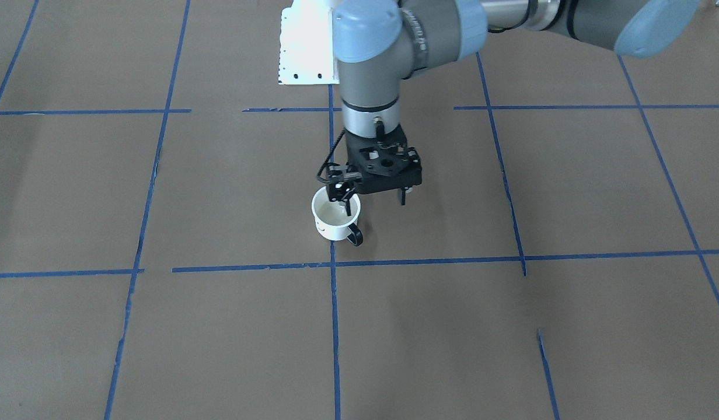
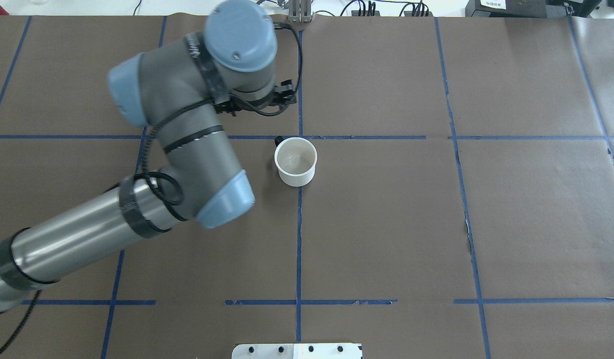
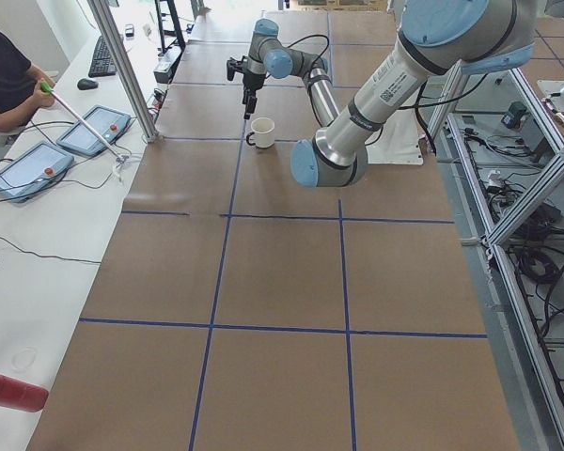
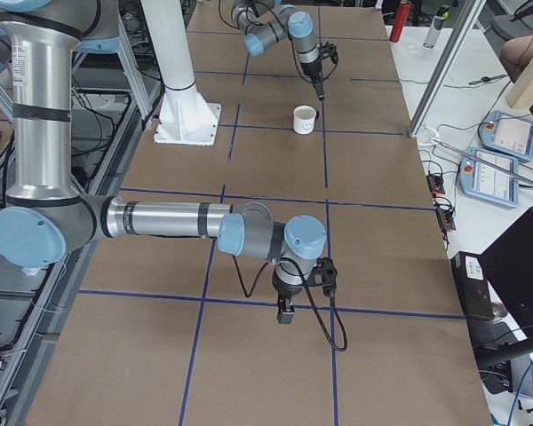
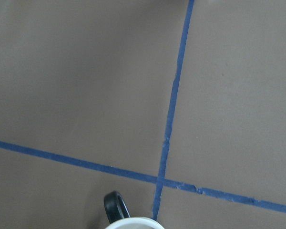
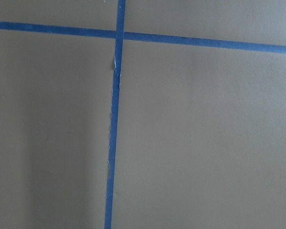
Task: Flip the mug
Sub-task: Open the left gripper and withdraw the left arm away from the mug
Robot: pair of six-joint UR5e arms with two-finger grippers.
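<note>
Finds the mug upright on the surface at frame centre, just below the left end effector, fingers spread apart, gripping nothing.

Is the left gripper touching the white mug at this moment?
Apart. In the exterior right view the left gripper hangs above the mug, with a clear gap between them. The overhead view shows the mug's whole rim uncovered.

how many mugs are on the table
1: the mug stands upright, opening up, beside the central tape crossing, close beneath the left arm's open fingers. No other shows in any view.
</note>
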